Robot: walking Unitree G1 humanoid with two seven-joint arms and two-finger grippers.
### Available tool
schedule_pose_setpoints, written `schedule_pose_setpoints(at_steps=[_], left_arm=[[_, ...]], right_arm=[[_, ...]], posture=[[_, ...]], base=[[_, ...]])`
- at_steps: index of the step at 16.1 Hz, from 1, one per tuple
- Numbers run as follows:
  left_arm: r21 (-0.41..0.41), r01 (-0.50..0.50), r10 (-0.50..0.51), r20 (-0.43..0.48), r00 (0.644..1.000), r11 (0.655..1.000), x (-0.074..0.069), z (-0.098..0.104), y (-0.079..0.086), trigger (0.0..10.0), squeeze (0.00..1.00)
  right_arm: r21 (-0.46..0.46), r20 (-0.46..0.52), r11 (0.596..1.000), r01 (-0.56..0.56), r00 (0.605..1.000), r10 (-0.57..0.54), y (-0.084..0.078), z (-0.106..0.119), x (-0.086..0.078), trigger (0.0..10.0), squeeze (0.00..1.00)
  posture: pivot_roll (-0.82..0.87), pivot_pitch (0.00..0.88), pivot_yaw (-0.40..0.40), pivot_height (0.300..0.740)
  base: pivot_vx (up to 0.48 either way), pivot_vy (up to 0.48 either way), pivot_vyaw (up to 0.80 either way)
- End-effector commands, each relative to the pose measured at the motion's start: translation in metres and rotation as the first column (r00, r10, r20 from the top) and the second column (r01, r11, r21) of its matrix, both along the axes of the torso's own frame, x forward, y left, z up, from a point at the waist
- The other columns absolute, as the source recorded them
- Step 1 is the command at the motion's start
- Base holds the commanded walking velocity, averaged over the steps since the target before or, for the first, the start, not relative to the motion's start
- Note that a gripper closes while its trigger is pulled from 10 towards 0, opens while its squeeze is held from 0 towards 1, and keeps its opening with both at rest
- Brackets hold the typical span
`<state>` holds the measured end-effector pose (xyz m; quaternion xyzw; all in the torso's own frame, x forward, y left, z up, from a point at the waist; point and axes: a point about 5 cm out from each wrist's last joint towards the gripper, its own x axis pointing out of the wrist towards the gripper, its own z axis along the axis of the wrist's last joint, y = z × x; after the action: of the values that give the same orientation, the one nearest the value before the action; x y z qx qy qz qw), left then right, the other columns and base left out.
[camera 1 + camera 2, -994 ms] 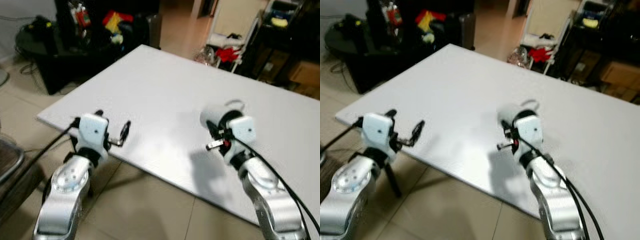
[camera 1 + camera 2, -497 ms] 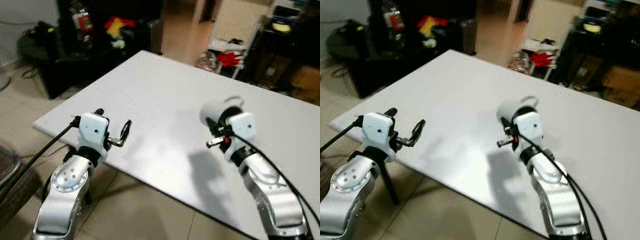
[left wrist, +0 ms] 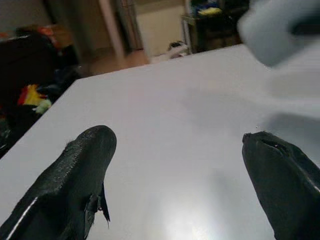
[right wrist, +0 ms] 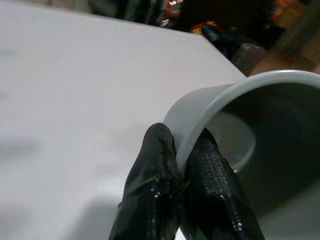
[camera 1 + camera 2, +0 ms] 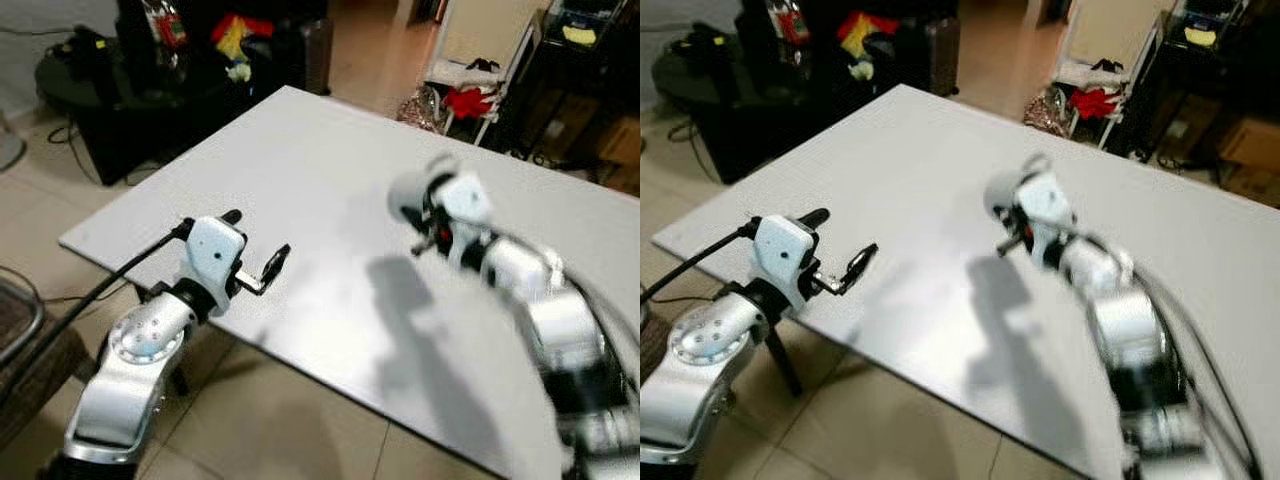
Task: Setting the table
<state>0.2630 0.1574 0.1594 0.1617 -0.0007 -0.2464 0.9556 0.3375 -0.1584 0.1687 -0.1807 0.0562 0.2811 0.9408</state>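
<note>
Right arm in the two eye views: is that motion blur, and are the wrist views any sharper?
Eye views: the right arm is smeared by motion, the left gripper crisp, with glare on the table. Right wrist view: fingers and the mug rim are sharp. Left wrist view: background blurred.

Since a second ago we have swung our right gripper point(image 4: 182, 165), pinching the rim of the white cup point(image 4: 235, 125), forward and leftward over the white table point(image 5: 300, 150), our right arm now motion-blurred.
</note>
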Motion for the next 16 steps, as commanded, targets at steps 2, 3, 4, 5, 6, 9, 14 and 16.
schedule_pose_setpoints(at_steps=[2, 3, 4, 5, 6, 9, 14, 16], left_arm=[[0.027, 0.067, -0.066, -0.027, 0.997, 0.997, 0.002, 0.004, -0.002, 10.0, 0.0], [0.035, 0.091, -0.089, -0.038, 0.995, 0.995, 0.002, 0.006, -0.002, 10.0, 0.0], [0.055, 0.152, -0.148, -0.064, 0.987, 0.987, 0.002, 0.009, -0.003, 10.0, 0.0], [0.069, 0.208, -0.201, -0.091, 0.975, 0.976, 0.0, 0.012, -0.005, 10.0, 0.0], [0.074, 0.226, -0.218, -0.099, 0.971, 0.971, 0.0, 0.013, -0.006, 10.0, 0.0], [0.069, 0.307, -0.295, -0.136, 0.946, 0.949, -0.003, 0.02, -0.008, 10.0, 0.0], [0.065, 0.403, -0.38, -0.228, 0.896, 0.913, -0.01, 0.021, -0.013, 10.0, 0.0], [0.064, 0.42, -0.394, -0.248, 0.885, 0.905, -0.013, 0.02, -0.013, 10.0, 0.0]], right_arm=[[-0.098, -0.016, 0.99, -0.103, 0.995, 0.102, 0.002, 0.003, 0.014, 10.0, 0.0], [-0.145, -0.034, 0.98, -0.14, 0.99, 0.136, 0.003, 0.005, 0.02, 10.0, 0.0], [-0.215, -0.084, 0.954, -0.207, 0.978, 0.193, 0.002, 0.008, 0.031, 10.0, 0.0], [-0.271, -0.148, 0.928, -0.256, 0.964, 0.223, -0.001, 0.008, 0.039, 10.0, 0.0], [-0.292, -0.169, 0.918, -0.269, 0.959, 0.228, -0.003, 0.008, 0.042, 10.0, 0.0], [-0.395, -0.29, 0.86, -0.325, 0.932, 0.219, -0.012, 0.002, 0.047, 10.0, 0.0], [-0.454, -0.29, 0.848, -0.275, 0.945, 0.151, -0.012, 0.009, 0.058, 10.0, 0.0], [-0.467, -0.28, 0.844, -0.263, 0.949, 0.141, -0.01, 0.011, 0.059, 10.0, 0.0]], posture=[[0.08, 0.016, -0.066, 0.74], [0.08, 0.025, -0.063, 0.74], [0.09, 0.039, -0.058, 0.74], [0.09, 0.045, -0.059, 0.74], [0.09, 0.049, -0.061, 0.74], [0.1, 0.06, -0.066, 0.74], [0.09, 0.088, -0.056, 0.74], [0.09, 0.092, -0.052, 0.74]], base=[[0.0, 0.0, 0.0], [0.0, 0.0, 0.0], [0.0, 0.0, 0.0], [0.0, 0.0, 0.0], [0.0, 0.0, 0.0], [0.0, 0.0, 0.0], [0.0, 0.0, 0.0], [0.0, 0.0, 0.0]])
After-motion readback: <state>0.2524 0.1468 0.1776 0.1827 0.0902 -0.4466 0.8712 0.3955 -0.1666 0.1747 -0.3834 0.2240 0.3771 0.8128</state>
